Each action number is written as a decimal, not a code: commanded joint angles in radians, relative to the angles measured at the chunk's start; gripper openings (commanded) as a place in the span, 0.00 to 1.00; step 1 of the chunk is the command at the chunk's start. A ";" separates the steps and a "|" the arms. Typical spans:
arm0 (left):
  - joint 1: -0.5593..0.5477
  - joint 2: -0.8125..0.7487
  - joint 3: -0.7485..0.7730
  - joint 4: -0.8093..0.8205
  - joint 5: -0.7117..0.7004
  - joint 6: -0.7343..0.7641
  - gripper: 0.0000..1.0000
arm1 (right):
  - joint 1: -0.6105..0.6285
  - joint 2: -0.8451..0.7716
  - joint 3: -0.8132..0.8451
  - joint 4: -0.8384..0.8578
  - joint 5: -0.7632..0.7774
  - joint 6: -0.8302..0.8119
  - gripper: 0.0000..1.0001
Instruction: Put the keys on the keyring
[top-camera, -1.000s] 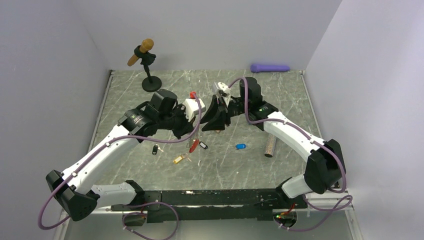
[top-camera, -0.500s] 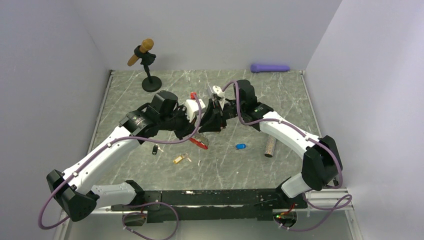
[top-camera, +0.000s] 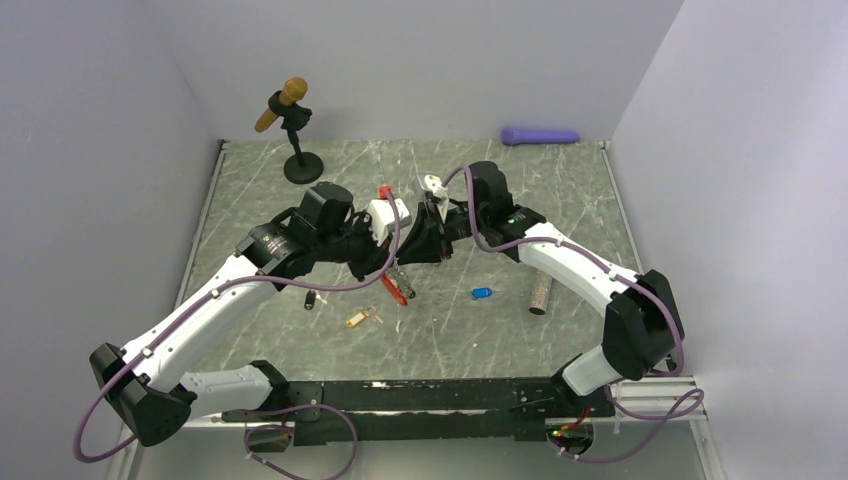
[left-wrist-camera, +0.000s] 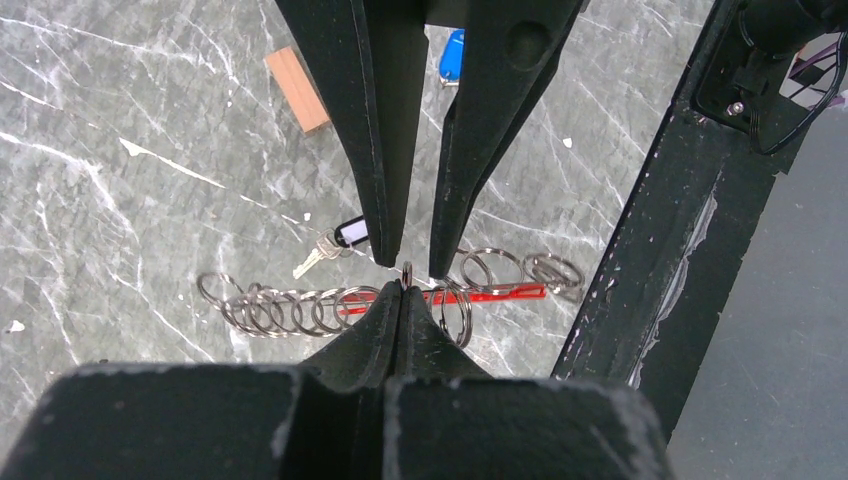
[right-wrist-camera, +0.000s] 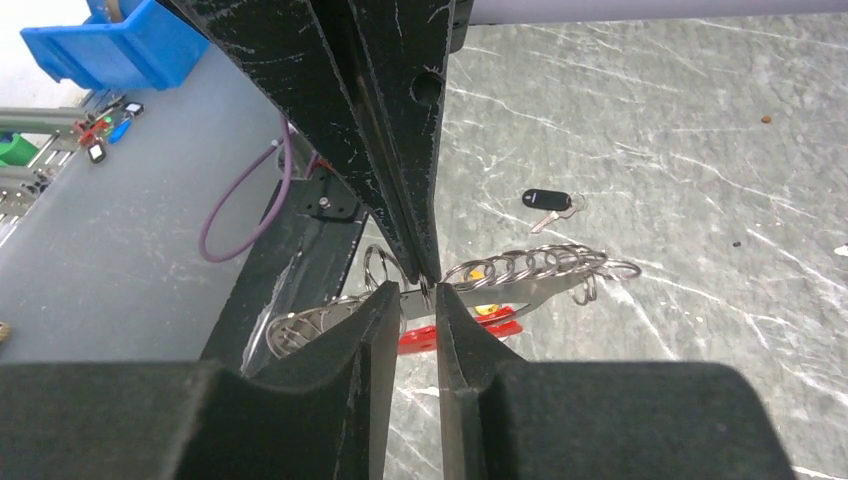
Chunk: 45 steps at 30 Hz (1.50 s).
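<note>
Both arms meet over the keyring while four keys lie loose on the table.

Nearest on the table (top-camera: 560, 200) lies the yellow-tagged key (top-camera: 357, 319), then the two black-tagged keys (top-camera: 310, 298) and the blue-tagged key (top-camera: 481, 293), all apart from the keyring (left-wrist-camera: 300, 310). Just behind them, the left fingers (left-wrist-camera: 400, 297) are pressed shut on one small ring of it. The right fingers (right-wrist-camera: 418, 296) stand narrowly apart around the same ring. The chain looks light, limp and slippery. I think the stiff red clip (left-wrist-camera: 490, 293) gives the firmest hold, and for each key its plastic tag.
</note>
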<state>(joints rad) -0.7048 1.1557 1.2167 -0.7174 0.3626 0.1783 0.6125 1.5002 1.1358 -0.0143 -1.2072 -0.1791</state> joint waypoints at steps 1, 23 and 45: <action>-0.005 -0.021 0.008 0.044 0.032 -0.004 0.00 | 0.010 0.005 0.016 -0.012 -0.006 -0.040 0.23; -0.005 -0.017 -0.004 0.058 0.038 -0.022 0.00 | 0.058 0.017 0.067 -0.167 0.022 -0.183 0.00; -0.003 -0.018 -0.023 0.065 0.044 -0.046 0.00 | 0.059 0.014 0.096 -0.240 0.012 -0.240 0.10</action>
<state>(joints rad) -0.7055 1.1553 1.1885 -0.7174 0.3866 0.1402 0.6598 1.5208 1.1950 -0.2642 -1.1500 -0.3981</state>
